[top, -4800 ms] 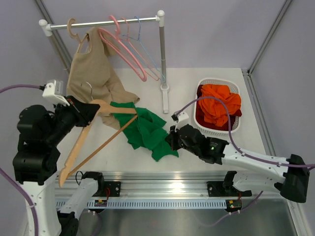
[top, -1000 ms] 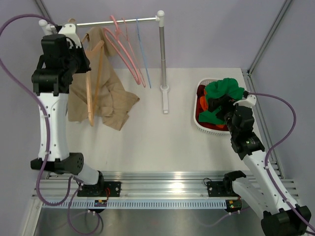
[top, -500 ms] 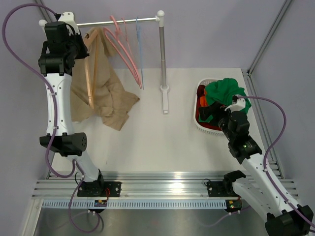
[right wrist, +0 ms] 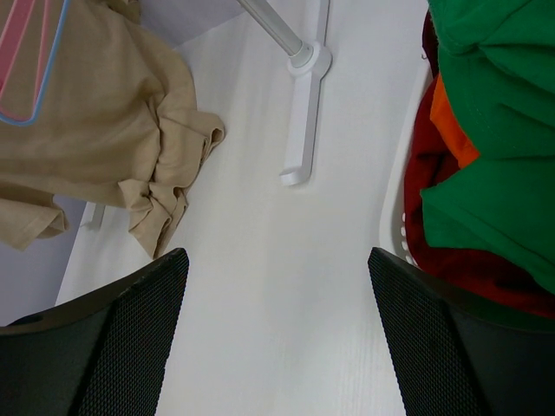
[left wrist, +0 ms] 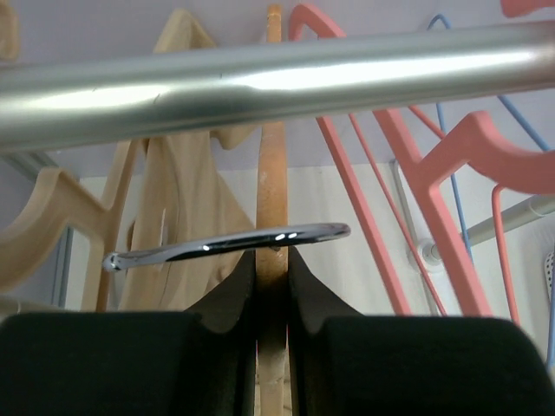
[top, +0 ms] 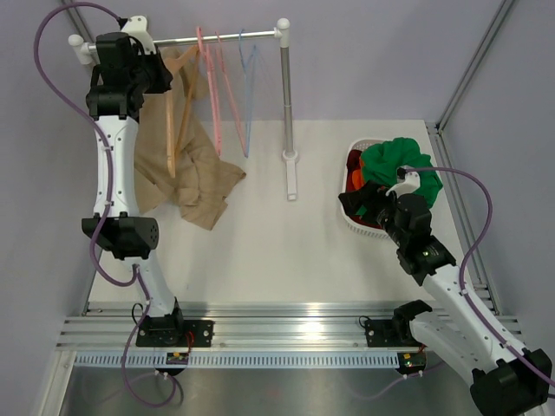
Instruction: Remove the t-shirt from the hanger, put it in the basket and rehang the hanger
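The green t-shirt [top: 396,159] lies bunched on top of other clothes in the white basket [top: 351,222], off the hanger; the right wrist view shows it [right wrist: 499,130] at the right edge. My right gripper [top: 364,201] hovers open and empty over the table just left of the basket, as the right wrist view [right wrist: 276,260] confirms. High at the rail, my left gripper [top: 159,74] is shut on the bare wooden hanger [top: 176,117]. In the left wrist view [left wrist: 271,260] it pinches the hanger's neck [left wrist: 272,165], the metal hook [left wrist: 227,245] sitting just below the rail [left wrist: 277,74].
A beige top [top: 186,173] hangs from the rail on another hanger and drapes onto the table. Pink hangers [top: 210,82] and a thin blue hanger [top: 247,87] hang beside my left gripper. The rack's post [top: 285,104] and foot [right wrist: 305,104] stand mid-table. Orange and red clothes [right wrist: 447,139] fill the basket.
My left arm has carried the wooden hanger forward to the rail. My right gripper has drawn back left from the basket, open, with the t-shirt left in the basket.
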